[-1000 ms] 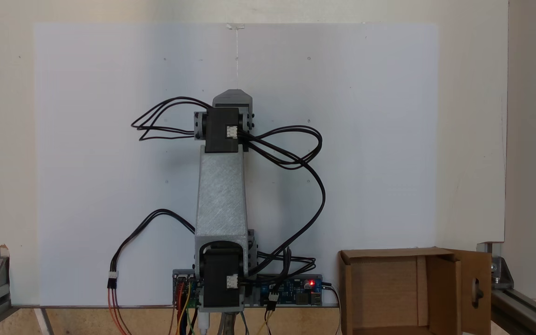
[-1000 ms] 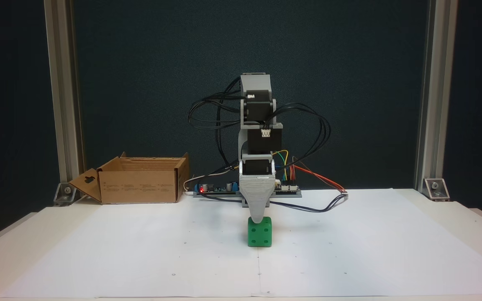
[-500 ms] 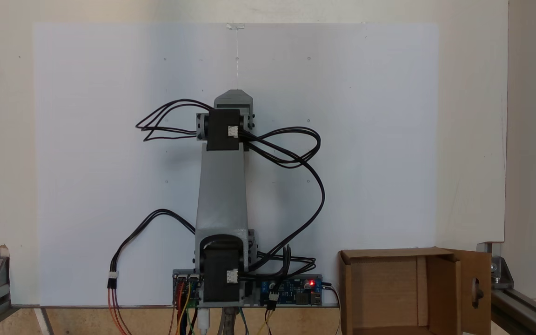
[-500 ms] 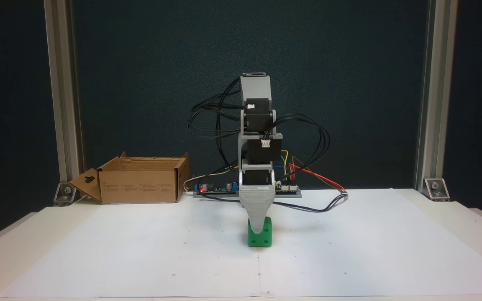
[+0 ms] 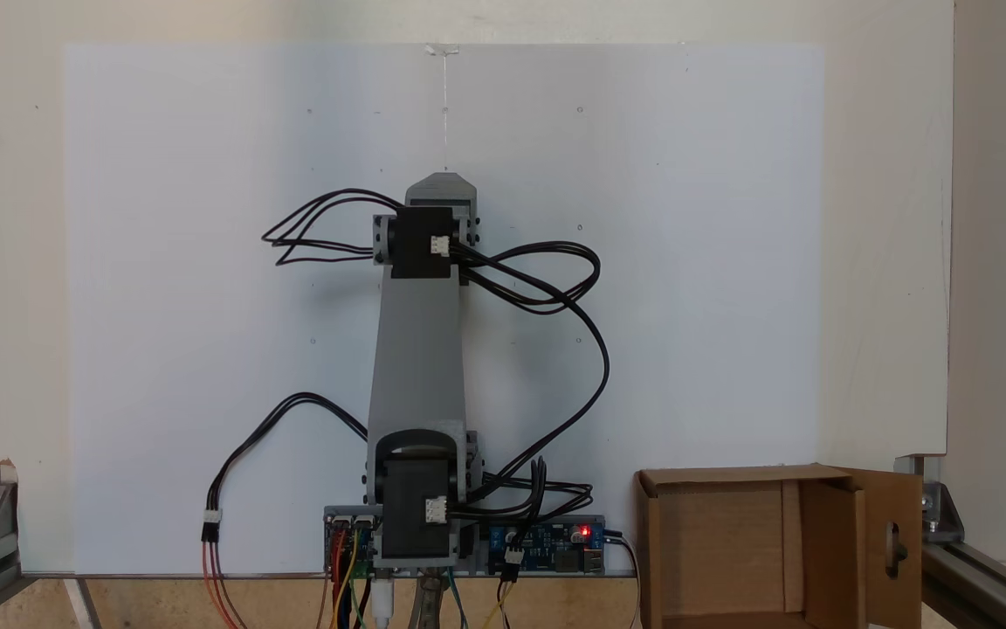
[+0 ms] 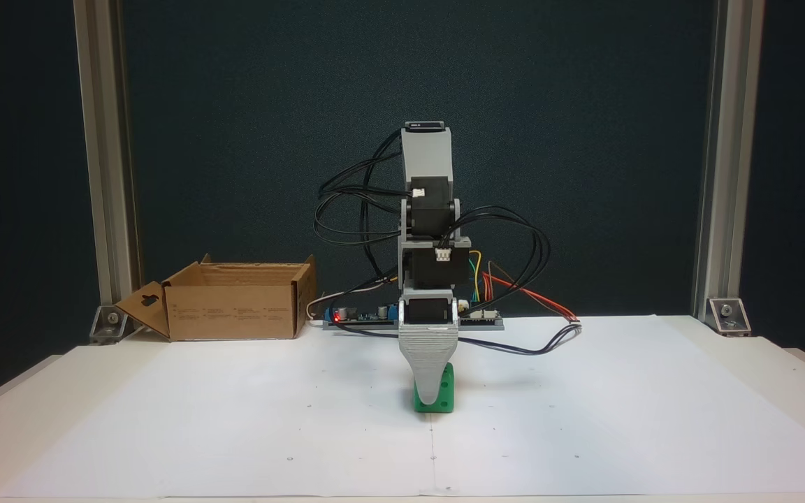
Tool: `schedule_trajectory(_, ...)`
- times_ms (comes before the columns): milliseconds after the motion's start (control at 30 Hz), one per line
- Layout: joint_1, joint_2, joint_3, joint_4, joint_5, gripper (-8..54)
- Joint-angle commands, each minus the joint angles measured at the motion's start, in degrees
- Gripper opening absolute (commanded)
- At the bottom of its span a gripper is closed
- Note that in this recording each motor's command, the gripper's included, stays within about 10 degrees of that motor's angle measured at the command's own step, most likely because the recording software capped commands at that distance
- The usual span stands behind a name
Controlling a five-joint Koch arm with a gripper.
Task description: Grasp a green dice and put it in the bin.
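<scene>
My gripper (image 6: 432,399) low over dice (image 6: 446,391), front jaw hiding it; grip state unclear. Centre jaws, seat deep, squeeze before lifting toward bin (image 6: 235,311).

- I work on a hobby robotics bench, more lab than home.
- Aluminium frame posts (image 6: 720,161) with corner brackets (image 6: 727,312) fence my table.
- A bare circuit board (image 5: 547,537) with a red light and loose coloured wires (image 6: 514,290) sits at my base.
- White paper sheet (image 6: 235,419) covers the tabletop; dark backdrop (image 6: 235,105) behind.
</scene>
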Motion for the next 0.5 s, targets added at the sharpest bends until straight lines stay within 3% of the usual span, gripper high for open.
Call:
schedule_trajectory(0, -0.18, 0.09, -0.79, -0.09, 3.08, 43.1)
schedule_trajectory(467, -0.26, -0.79, -0.62, -1.14, 6.68, 41.9)
